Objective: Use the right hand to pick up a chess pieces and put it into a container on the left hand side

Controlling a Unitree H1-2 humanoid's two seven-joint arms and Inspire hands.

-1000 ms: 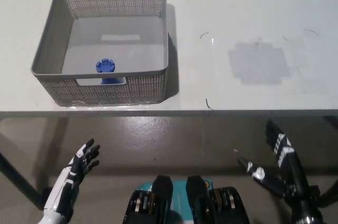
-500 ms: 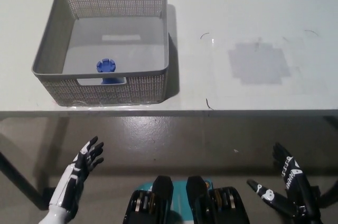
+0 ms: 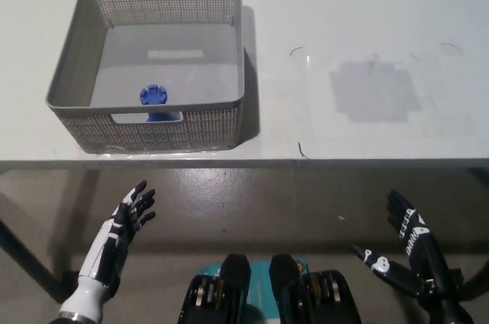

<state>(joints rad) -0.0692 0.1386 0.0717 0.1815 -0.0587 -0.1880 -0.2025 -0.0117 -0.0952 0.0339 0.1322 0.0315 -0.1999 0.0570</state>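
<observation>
Blue chess piece [image 3: 153,96] sits in grey basket [image 3: 229,56] at bench [image 3: 367,18] left; both robot hands, left [image 3: 130,213] and right [image 3: 401,244], spread open, empty, below bench's near edge.

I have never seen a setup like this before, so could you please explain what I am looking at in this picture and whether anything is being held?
This picture comes from a camera on a humanoid robot's head, looking steeply down. The robot has two arms with fingered hands. Its white left hand shows at the lower left, below the table edge, fingers spread and holding nothing. Its black right hand shows at the lower right, also below the table edge, open and empty.

Ahead is a pale table. On its left part stands a grey mesh basket with cut-out handles. Inside it, near the front wall, is a blue chess piece, seen from above. A faint grey patch marks the table's right part. No other pieces are visible on the table, so nothing is being carried just now.
</observation>
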